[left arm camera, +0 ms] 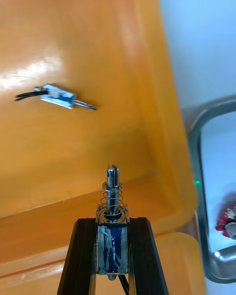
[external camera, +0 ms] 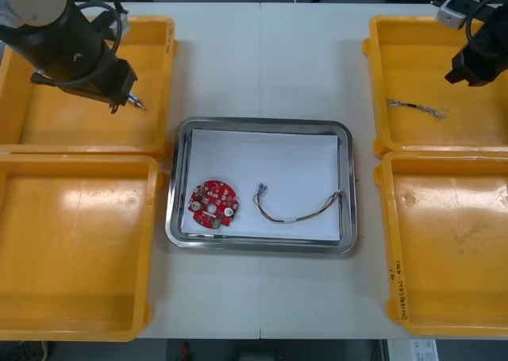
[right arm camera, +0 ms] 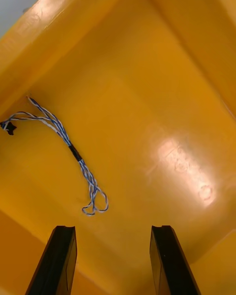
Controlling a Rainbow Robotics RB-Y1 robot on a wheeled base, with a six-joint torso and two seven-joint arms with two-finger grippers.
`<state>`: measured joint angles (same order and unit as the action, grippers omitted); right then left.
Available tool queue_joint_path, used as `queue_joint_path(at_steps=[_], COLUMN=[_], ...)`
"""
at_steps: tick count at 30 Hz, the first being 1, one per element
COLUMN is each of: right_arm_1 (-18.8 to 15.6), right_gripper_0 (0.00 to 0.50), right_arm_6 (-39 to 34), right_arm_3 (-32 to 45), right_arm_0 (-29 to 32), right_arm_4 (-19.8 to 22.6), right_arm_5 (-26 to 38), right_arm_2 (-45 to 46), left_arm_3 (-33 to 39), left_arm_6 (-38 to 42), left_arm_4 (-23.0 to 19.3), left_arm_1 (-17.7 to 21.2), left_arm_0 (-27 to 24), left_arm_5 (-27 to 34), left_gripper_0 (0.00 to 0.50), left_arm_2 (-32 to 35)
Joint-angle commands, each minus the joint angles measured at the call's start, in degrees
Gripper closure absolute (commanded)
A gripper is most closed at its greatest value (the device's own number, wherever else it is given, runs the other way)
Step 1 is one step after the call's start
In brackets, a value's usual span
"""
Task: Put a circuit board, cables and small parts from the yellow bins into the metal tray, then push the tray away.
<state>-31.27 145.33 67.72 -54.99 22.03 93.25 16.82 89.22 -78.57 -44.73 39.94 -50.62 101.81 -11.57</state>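
Observation:
My left gripper (external camera: 125, 97) hangs over the far left yellow bin (external camera: 48, 131), shut on a small metal part (left arm camera: 112, 211) with a spring and a blue body, which sticks out past the fingertips (left arm camera: 84, 231). A second small metal part (left arm camera: 59, 97) with black leads lies on that bin's floor ahead of the fingers. My right gripper (right arm camera: 114, 255) is open above the far right yellow bin (external camera: 476, 131), with a twisted blue and white cable (right arm camera: 70, 150) lying just ahead of its one finger. The metal tray (external camera: 262, 126), white inside, holds a red circuit board (external camera: 213, 205) and a cable (external camera: 298, 208).
The near left bin (external camera: 71, 250) and the near right bin (external camera: 448, 250) look empty. The tray's rim (left arm camera: 195, 142) and the board's edge (left arm camera: 229, 221) appear beside the left bin's wall. Bare table (external camera: 270, 59) lies beyond the tray.

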Motion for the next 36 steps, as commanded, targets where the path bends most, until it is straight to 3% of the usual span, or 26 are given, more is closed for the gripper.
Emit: queue_joint_path(at_steps=[1, 8, 18, 23, 36], right_arm_1=[-2.22, -2.13, -0.90, -0.29, 0.85], right_gripper_0=[0.068, 0.067, 0.066, 0.068, 0.067], right_arm_6=[3.12, 4.96, 6.10, 6.54, 6.37], right_arm_3=[-4.44, -13.05, -19.29, -21.66, -21.75], right_arm_0=[-2.93, -2.93, -2.93, -2.93, -1.26], right_arm_4=[2.49, 7.14, 8.38, 8.64, 10.92], right_arm_5=[-4.57, -10.90, -18.98, -22.15, -23.03], right_arm_2=[1.63, 0.58, -2.06, -2.59, -5.14], left_arm_3=[4.74, 8.87, 10.62, 8.52, 0.69], left_arm_6=[5.97, 12.74, 19.94, 20.82, 21.61], left_arm_4=[1.22, 2.98, 1.48, 1.40, 1.04], left_arm_1=[-4.00, -7.86, -9.53, -10.06, -10.32], left_arm_0=[-2.91, -2.91, -2.91, -2.91, -2.82], left_arm_5=[2.61, 4.36, 1.99, -0.82, -8.82], left_gripper_0=[0.500, 0.500, 0.500, 0.500, 0.499], left_arm_2=[1.37, -3.20, -11.72, -15.33, -22.62])
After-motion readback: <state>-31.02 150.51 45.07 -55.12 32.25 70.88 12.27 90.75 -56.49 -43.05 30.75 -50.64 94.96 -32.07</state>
